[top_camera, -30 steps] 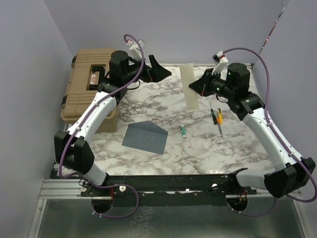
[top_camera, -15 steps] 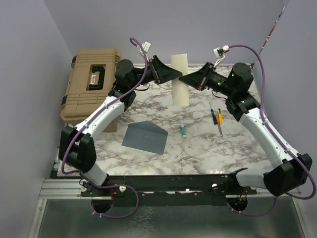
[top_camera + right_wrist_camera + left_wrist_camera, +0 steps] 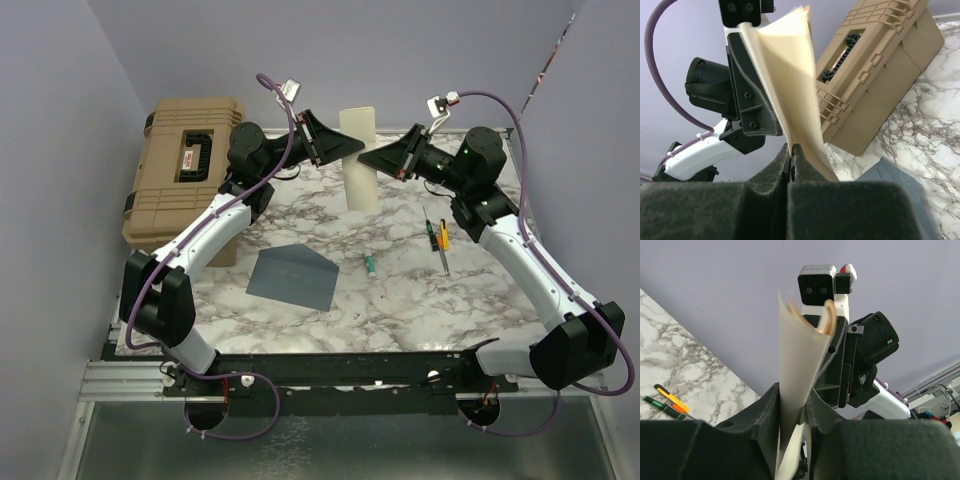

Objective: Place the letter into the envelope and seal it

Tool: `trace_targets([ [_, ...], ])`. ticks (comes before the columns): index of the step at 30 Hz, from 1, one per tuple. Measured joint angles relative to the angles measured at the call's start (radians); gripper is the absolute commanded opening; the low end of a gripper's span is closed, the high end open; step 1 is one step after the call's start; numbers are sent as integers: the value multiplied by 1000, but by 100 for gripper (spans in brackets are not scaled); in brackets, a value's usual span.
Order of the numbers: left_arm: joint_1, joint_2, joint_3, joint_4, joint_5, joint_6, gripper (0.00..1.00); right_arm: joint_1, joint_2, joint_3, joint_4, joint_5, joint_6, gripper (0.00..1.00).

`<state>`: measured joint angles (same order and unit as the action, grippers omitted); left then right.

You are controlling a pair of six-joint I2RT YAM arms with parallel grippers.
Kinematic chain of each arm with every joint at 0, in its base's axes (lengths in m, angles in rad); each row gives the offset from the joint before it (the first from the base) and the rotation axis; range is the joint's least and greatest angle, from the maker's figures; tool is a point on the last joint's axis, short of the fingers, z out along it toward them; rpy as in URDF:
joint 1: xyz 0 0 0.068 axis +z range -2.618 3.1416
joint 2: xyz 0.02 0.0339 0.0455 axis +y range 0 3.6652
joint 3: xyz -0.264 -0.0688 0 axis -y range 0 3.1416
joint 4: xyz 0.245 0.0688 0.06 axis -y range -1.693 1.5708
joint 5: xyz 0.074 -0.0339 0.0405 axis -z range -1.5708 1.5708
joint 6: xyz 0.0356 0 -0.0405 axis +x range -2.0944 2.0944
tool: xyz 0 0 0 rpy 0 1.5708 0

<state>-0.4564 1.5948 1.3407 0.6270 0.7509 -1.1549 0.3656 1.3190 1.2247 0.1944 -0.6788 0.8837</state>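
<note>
The letter [image 3: 360, 165], a cream sheet, hangs upright in the air above the back middle of the table. My right gripper [image 3: 366, 160] is shut on its right edge; the right wrist view shows the letter [image 3: 790, 80] pinched between the tips of that gripper [image 3: 791, 147]. My left gripper [image 3: 354, 148] meets it from the left. In the left wrist view the curled letter [image 3: 795, 365] sits pressed between the jaws of the left gripper [image 3: 792, 400]. The blue-grey envelope [image 3: 293, 276] lies flat on the marble near the front, flap open, with no gripper near it.
A tan hard case [image 3: 185, 175] stands at the back left. Two pens [image 3: 437, 240] and a small green stick [image 3: 371, 264] lie on the marble table [image 3: 450, 300] to the right of the envelope. Purple walls close the back and sides.
The right gripper lifted the letter upright toward the back centre. The left gripper swung in from the left and closed round the letter's other edge.
</note>
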Motion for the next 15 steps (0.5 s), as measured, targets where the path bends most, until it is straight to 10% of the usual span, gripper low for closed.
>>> trace_targets([
  [6,4,6,-12,7,2,7,0,0,0,-1,-17,0,-7,24],
  [15,23,8,-16,8,3,10,0,-6,-43,-1,-165,20,-107,74],
])
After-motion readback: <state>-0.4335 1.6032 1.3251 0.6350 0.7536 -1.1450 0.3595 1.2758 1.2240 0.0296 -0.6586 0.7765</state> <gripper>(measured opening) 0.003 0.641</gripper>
